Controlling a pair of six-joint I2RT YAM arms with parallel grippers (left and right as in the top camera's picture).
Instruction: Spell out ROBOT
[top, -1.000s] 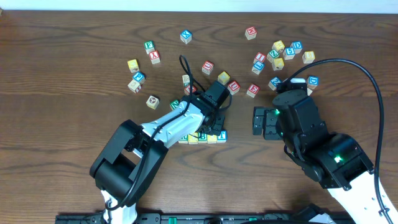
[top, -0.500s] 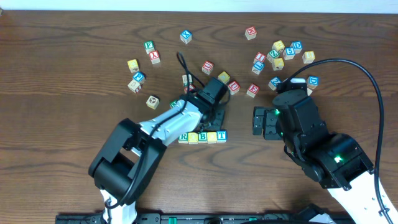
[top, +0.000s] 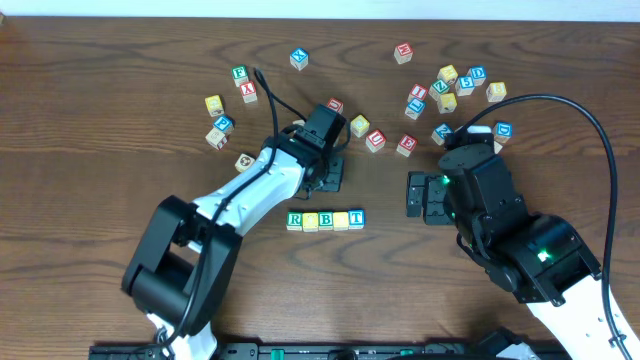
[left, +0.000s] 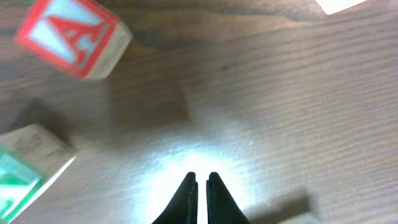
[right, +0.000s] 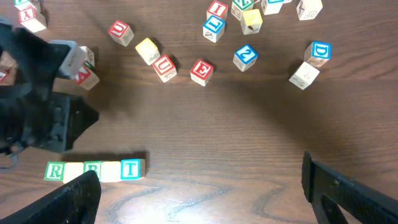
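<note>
As seen from overhead, the table carries both arms. The right gripper stands spread wide and holds nothing. The left gripper has its tips pressed together with nothing between them, as its wrist view also shows.

The row is five blocks set side by side in a straight line near the table's middle. They are a green R, a yellow face I cannot read, a B, another yellow face and a blue T.

The row lies just robot-side of the left gripper, apart from it. It is to the left of the right gripper, clear of its fingers.

Loose blocks lie scattered beyond both grippers. A red A shows in the left wrist view.
</note>
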